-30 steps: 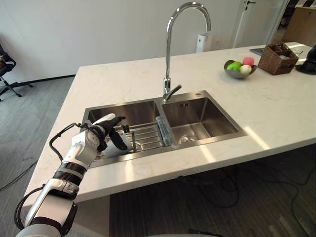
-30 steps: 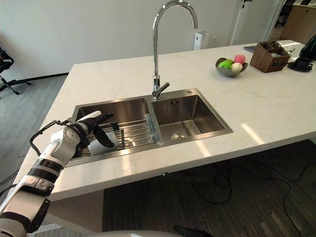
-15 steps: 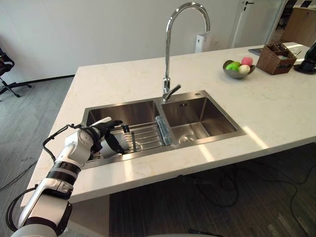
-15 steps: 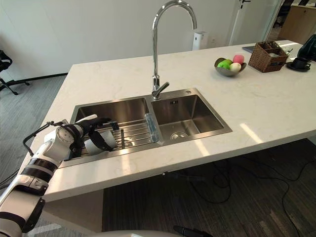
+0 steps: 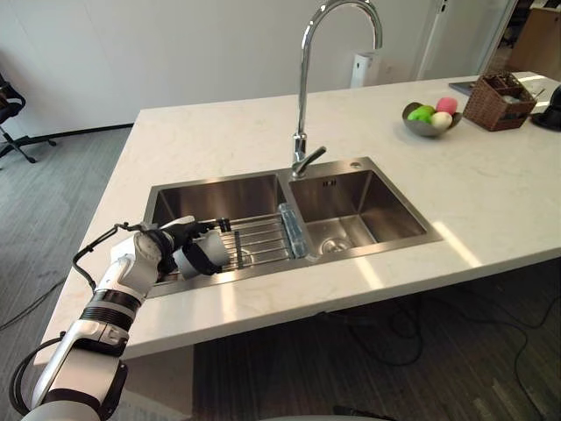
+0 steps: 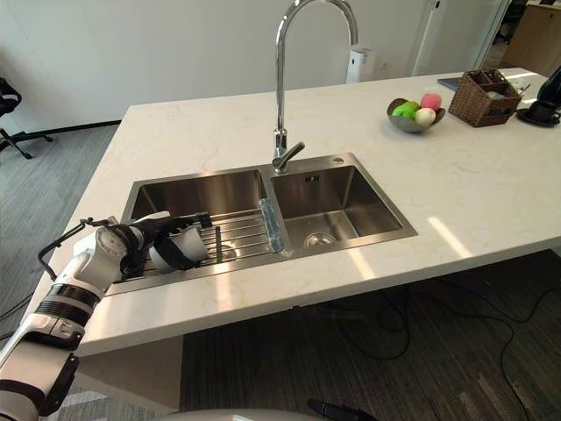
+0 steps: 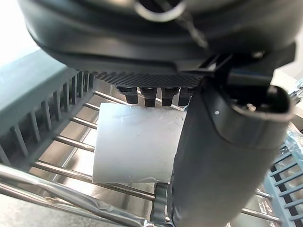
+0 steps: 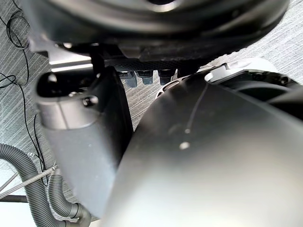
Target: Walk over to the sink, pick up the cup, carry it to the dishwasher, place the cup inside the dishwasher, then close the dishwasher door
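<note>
Two steel basins make up the brushed stainless double sink (image 5: pixel 263 274), sunk into the pale, faintly veined stone bench (image 5: pixel 219 140) close to its front edge. A rack of thin, straight steel rods (image 5: pixel 259 239) spans the front of the left basin. The plain white cylindrical cup (image 7: pixel 137 151) lies on its side on these rods, at the rack's left end.

The left hand (image 5: pixel 162 246) reaches over the sink's front-left corner and is open around the cup, not yet closed. Its dark fingers (image 7: pixel 149 97) stretch out straight above the smooth white wall, and the thick grey thumb (image 7: pixel 218 156) is at the side opposite, so the cup lies between them, not yet gripped, while it rests on the rods.

The right hand (image 8: pixel 85 137) shows above grey ribbed carpet (image 8: pixel 19 71); its pose cannot be made out.

A tall, polished, arched chrome tap (image 5: pixel 304 79) rises behind the divide between the basins. Toward the bench's far right corner sit a shallow metal bowl (image 5: pixel 425 132) of round green, pink and pale fruit and, beside it, a square brown woven basket (image 5: pixel 498 92).
</note>
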Controlling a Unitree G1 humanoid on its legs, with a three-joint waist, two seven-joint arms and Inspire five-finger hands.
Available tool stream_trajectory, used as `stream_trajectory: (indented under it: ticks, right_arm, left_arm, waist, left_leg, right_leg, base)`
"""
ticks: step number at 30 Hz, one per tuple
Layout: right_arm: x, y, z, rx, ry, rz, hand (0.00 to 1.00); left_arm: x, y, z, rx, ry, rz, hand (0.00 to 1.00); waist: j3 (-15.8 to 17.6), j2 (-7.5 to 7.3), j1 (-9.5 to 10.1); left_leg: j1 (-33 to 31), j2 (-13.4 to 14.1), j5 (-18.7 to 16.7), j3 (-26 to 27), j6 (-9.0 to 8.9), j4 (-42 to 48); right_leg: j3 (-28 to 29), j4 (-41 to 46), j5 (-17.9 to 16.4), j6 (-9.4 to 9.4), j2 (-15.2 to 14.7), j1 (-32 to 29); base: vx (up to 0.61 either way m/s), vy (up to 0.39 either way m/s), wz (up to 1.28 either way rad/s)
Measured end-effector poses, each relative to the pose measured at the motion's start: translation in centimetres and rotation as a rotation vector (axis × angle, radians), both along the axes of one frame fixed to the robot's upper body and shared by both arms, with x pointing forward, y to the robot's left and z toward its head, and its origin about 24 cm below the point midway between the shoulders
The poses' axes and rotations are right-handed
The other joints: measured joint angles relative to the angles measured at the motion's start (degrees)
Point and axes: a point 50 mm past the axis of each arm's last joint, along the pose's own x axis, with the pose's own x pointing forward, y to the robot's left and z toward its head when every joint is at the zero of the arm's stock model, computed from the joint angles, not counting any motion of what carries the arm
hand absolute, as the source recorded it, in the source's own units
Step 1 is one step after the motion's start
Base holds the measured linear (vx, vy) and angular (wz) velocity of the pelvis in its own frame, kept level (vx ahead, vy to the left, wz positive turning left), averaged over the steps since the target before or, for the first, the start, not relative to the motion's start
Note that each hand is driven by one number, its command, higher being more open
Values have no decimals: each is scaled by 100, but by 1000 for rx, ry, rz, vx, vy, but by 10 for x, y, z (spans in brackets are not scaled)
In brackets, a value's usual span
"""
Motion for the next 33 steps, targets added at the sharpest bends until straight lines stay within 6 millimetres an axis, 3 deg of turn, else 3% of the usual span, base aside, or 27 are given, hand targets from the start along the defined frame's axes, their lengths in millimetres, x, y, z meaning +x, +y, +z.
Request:
stream_trajectory:
  ticks: [5,6,18,23,25,28,30,33]
  right_arm:
    - [2,0,0,1,4,12,100]
    - [2,1,0,1,6,18,100]
    - [5,0,0,7,15,60,100]
    - [6,0,0,6,15,70,100]
    - [4,0,0,4,13,69,100]
    - [3,0,0,1,-2,68,100]
    - [2,1,1,-2,-21,67,100]
    - [-2,2,0,-5,-41,44,100]
  left_arm:
    - [-2,-6,-11,41,-26,8,100]
    - [-2,-6,-15,53,-22,20,0]
    - [-2,-3,-27,234,-88,20,0]
    - [-9,4,-37,193,-185,75,0]
    - [-14,4,-41,132,-242,102,0]
    - [-18,0,-35,-141,-347,188,0]
    - [-23,-8,-22,-350,-468,245,0]
    - [-34,-33,13,-662,-756,289,0]
  waist:
    - [3,-3,-18]
    - [4,-2,-29]
    - [12,-6,-59]
    - [12,-2,-68]
    - [15,2,-39]
    - [19,-3,-7]
    - [23,-10,7]
    - [27,-51,130]
  left_leg:
    - [16,2,-5,31,-5,0]
    - [38,3,-9,44,-9,-1]
    - [159,25,-88,216,-58,-1]
    - [187,30,-93,267,-64,-1]
    - [189,29,-94,268,-63,-1]
    - [180,29,-101,251,-52,-1]
    - [147,21,-107,198,-41,0]
    - [83,-4,-102,110,-33,1]
  right_leg:
    - [19,-20,0,0,5,10]
    - [32,-27,0,0,6,28]
    - [181,-101,18,2,34,104]
    - [197,-152,44,5,36,149]
    - [194,-170,57,8,36,159]
    - [179,-168,62,15,20,157]
    - [146,-166,63,19,0,157]
    - [82,-165,68,29,-27,144]
  base:
    - [20,-11,-2]
    - [15,-11,-5]
    - [13,-11,-6]
    - [5,-7,-1]
    - [0,0,0]
    - [1,-4,1]
    - [18,-9,7]
    - [31,-3,12]
